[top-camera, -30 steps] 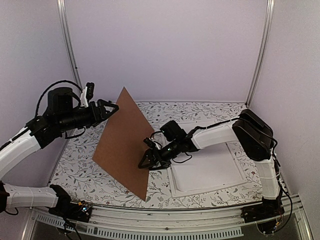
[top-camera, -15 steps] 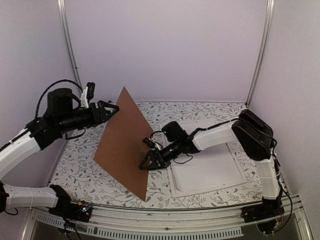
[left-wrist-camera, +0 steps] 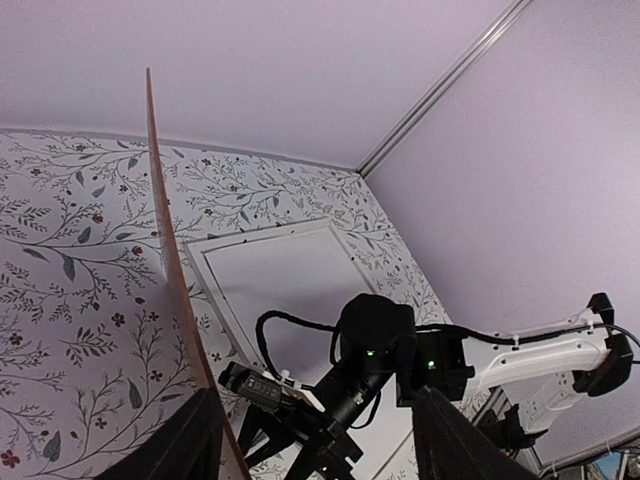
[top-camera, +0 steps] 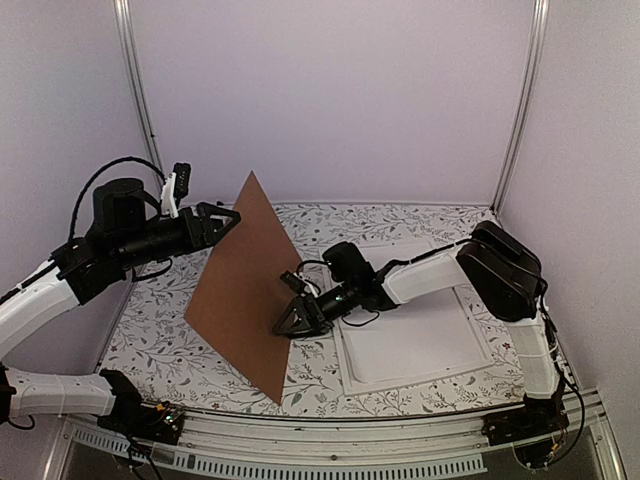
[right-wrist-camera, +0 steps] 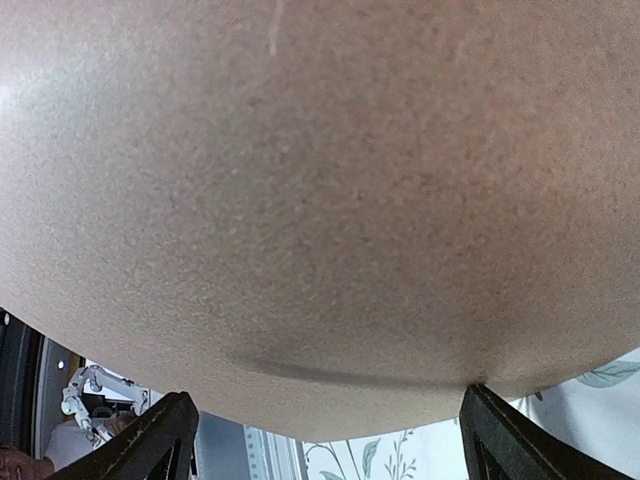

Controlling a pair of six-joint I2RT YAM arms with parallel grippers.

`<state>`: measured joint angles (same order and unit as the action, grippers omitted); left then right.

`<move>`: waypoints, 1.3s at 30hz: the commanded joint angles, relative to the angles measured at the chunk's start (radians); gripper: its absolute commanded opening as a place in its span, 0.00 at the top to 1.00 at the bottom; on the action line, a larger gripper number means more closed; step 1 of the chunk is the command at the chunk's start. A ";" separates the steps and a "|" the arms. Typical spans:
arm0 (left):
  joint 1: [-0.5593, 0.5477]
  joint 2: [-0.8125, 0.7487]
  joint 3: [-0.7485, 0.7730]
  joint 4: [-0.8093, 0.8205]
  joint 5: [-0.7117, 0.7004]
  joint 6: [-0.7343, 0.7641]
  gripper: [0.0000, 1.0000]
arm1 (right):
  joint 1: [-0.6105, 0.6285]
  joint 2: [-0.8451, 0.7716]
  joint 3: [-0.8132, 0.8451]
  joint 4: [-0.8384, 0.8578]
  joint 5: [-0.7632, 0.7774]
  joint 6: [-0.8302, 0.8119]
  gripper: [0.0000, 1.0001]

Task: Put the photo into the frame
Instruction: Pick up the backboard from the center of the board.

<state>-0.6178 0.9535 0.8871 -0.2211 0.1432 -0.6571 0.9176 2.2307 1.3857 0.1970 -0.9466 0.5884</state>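
- Frame [top-camera: 415,340] lies flat on the table [top-camera: 150,340], right of centre in the top view, its open side facing up.
- Its long axis seems to run from the bottom of the picture toward the top, with its sides turned a little from the table edges.
- The frame's right edge is near the right wall and its lower edge is near the front rail. The right arm crosses its upper left corner.
- Its left edge lies just beside the foot of the board [top-camera: 245,280].
- The board stands tilted on the table at centre left. One corner points up against the back wall and the lowest corner is near the front rail.
- Bare table shows left of the board and above the frame, up to the back wall.
- The left gripper [top-camera: 225,217] is at the board's upper left edge with its jaws wide apart. In the left wrist view the thin edge runs between them, close to one finger [left-wrist-camera: 190,440], and is not pinched.
- The right gripper [top-camera: 287,312] is spread wide and low at the board's right face. Its fingers [right-wrist-camera: 150,440] are at or against that face and hold nothing.
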 commanded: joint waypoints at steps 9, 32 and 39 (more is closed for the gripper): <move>-0.039 0.032 0.000 -0.170 0.059 -0.023 0.33 | 0.050 0.066 0.116 0.149 -0.009 0.071 0.04; -0.051 0.095 0.070 -0.411 -0.092 -0.074 0.39 | 0.015 0.020 0.141 -0.051 0.148 0.048 0.05; -0.051 0.127 0.169 -0.543 -0.141 -0.054 0.59 | 0.014 0.006 0.151 -0.131 0.172 0.002 0.05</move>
<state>-0.6456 1.0466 1.0039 -0.6266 -0.0547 -0.7261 0.9306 2.2585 1.5024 0.1291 -0.8318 0.6418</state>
